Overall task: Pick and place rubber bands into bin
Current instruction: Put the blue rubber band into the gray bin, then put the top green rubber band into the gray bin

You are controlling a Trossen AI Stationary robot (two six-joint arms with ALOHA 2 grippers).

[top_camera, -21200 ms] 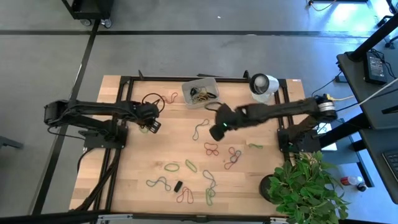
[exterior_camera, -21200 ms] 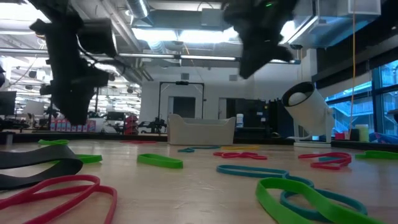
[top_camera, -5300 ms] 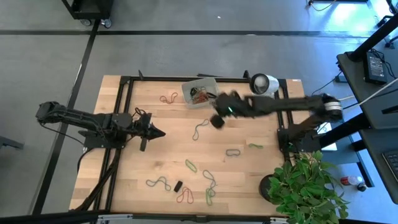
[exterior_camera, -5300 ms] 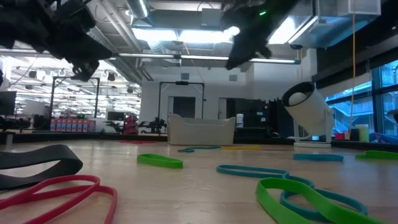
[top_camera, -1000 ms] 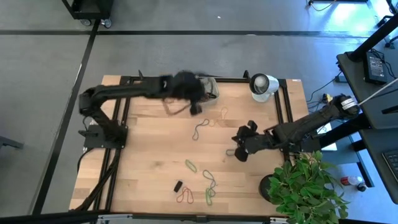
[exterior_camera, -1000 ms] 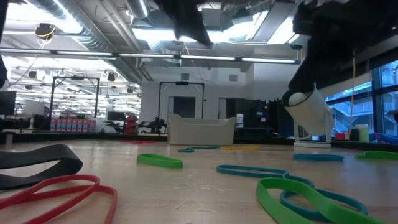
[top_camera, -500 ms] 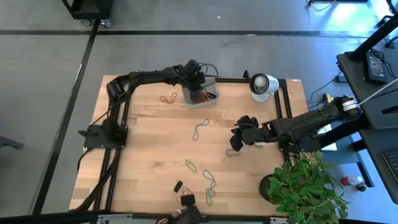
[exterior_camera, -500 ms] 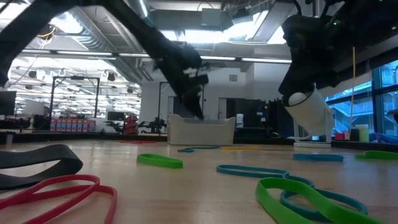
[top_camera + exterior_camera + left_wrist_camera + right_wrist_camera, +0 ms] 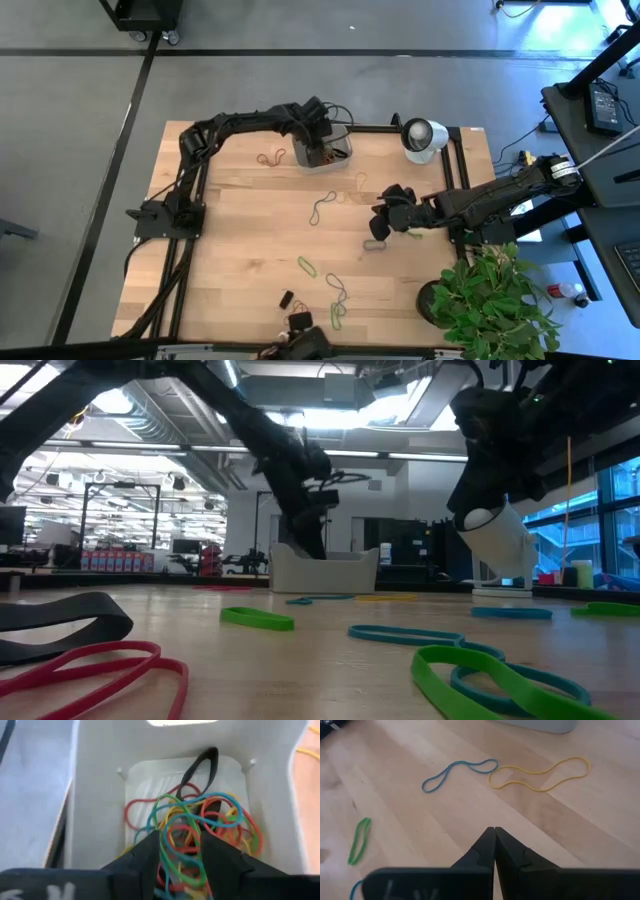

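Looking from the high view first: the left gripper (image 9: 318, 135) is held directly over the bin (image 9: 340, 152) at the table's far edge, placed there so a released band lands inside; the right gripper (image 9: 379, 228) is parked over the right-middle of the table (image 9: 230, 250), near a pale band (image 9: 373, 245), likely positioned for the next pick. Loose rubber bands (image 9: 306, 265) are scattered across the near half of the wood, so plenty is judged left to do. Low view: the left gripper (image 9: 312, 530) is seen dipped just above the bin (image 9: 322, 571), kept low so the drop stays within the walls; green (image 9: 257, 618) and red bands (image 9: 95, 665) lie in the foreground. Left wrist view: its fingers (image 9: 145, 857) are spread apart with nothing pinched between them, and a tangle of bands (image 9: 200, 840) is piled on the bin (image 9: 100, 795) floor right beneath, consistent with a release. Right wrist view: its fingers (image 9: 482, 847) are pressed together, empty, aimed at bare wood short of a blue band (image 9: 457, 772) and a yellow band (image 9: 540, 772); a green band (image 9: 359, 840) lies off to the side.
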